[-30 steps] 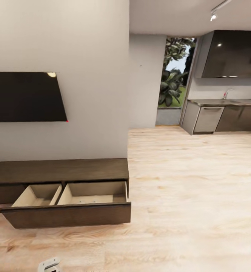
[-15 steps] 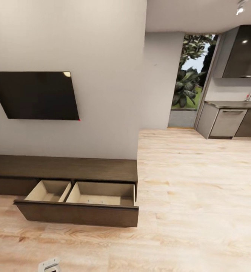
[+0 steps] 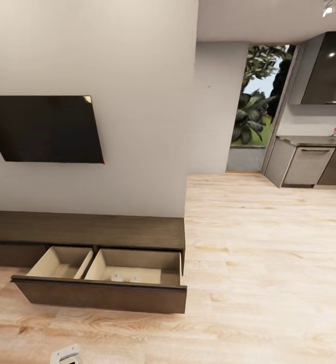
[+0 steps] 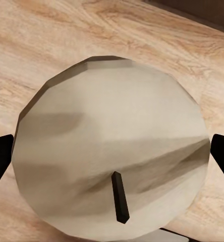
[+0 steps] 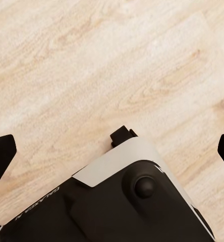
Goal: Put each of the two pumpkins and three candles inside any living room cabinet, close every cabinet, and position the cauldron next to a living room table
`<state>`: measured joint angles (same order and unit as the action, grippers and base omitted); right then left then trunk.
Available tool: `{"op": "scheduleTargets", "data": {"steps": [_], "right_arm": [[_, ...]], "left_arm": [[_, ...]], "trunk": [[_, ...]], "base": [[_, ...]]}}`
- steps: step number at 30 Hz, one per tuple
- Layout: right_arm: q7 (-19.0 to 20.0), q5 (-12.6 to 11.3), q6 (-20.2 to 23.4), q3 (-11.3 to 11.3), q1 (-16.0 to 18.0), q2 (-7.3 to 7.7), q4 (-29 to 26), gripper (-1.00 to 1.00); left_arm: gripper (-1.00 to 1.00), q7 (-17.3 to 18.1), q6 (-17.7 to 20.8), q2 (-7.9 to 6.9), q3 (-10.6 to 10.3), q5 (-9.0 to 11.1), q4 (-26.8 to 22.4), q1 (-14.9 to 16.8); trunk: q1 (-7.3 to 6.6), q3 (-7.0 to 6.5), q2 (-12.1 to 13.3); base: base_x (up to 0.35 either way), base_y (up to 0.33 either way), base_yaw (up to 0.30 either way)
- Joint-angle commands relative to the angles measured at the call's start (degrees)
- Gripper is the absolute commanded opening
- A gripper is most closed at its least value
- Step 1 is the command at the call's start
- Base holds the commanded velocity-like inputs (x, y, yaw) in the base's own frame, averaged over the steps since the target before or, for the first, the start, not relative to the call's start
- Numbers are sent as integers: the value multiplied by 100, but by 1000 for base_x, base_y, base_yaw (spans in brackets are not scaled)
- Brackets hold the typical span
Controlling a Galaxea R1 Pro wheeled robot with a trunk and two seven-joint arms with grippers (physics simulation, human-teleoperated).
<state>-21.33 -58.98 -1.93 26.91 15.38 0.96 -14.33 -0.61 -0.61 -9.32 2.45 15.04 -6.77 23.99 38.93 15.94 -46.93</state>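
A grey-tan candle (image 4: pixel 107 146) with a dark wick sits between the black fingers (image 4: pixel 0 156) of my left gripper (image 4: pixel 112 157), which is shut on it above the wood floor. In the head view the long dark-brown cabinet (image 3: pixel 87 230) stands against the wall under a TV, its right drawer (image 3: pixel 102 296) pulled open. Two small pale round things (image 3: pixel 125 278) lie in the drawer's right compartment; I cannot tell what they are. My right gripper (image 5: pixel 112 151) is open over the floor with nothing between its fingers. The pumpkins and cauldron are out of view.
A black TV (image 3: pixel 44 129) hangs on the wall above the cabinet. Open wood floor (image 3: pixel 264 263) stretches right toward a kitchen counter (image 3: pixel 309 164) and a glass door (image 3: pixel 253 108). A grey-white robot part (image 3: pixel 65 354) shows at the head view's lower edge.
The head camera has turned and come a little closer, so the cabinet sits lower in the picture. The two pale things inside the open drawer have come into sight.
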Motion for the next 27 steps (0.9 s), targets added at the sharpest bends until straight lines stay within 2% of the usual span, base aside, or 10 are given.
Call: {"op": "scheduleTargets", "data": {"steps": [1, 9, 12, 16, 18, 20, 21, 22, 24, 27], "right_arm": [[2, 0, 0, -1, 0, 0, 0, 100], [2, -22, 6, -17, 0, 10, 0, 100], [-6, -67, 15, -48, 0, 74, 11, 100], [-10, -105, 44, -174, 2, 112, 40, 100], [-11, -146, 199, -333, 19, 124, 5, 100], [-19, -148, 721, -509, 69, 186, -130, 100], [-28, -148, 1083, -614, 126, 277, -309, 100], [-44, -150, 1625, -832, 228, 450, -704, 100], [-61, -149, 2254, -1283, 308, 642, -1330, 100], [-84, -139, 3013, -2208, 356, 750, -2232, 100]], "left_arm": [[-100, 0, 0, 0, 1, -1, -3, 0], [-100, 21, 12, -3, 4, -10, -5, 0], [-100, 47, 58, -34, 11, -3, -11, 0], [-100, 58, 390, -66, 45, 1, -64, 8], [-100, 67, 926, -111, 57, 5, -163, 23], [-100, 74, 1645, -199, 70, 19, -467, 30], [-100, 77, 2050, -237, 74, 28, -723, 32], [-100, 108, 2713, -277, 83, 43, -1193, 34], [-100, 278, 3623, -353, 111, 58, -1908, 35], [-100, 862, 4820, -534, 239, 67, -2903, 35]], "trunk": [[0, 0, 0], [0, 0, 0], [0, 0, 0], [0, 0, 0], [0, 0, 0], [0, 0, 0], [0, 0, 0], [0, 0, 0], [0, 0, 0], [0, 0, 0]], "base": [[82, 0, 0], [16, 0, 0], [0, 0, 0], [0, 0, 0], [0, 0, 0], [0, 0, 0], [0, 0, 0], [0, 0, 0], [0, 0, 0], [0, 0, 0]]}}
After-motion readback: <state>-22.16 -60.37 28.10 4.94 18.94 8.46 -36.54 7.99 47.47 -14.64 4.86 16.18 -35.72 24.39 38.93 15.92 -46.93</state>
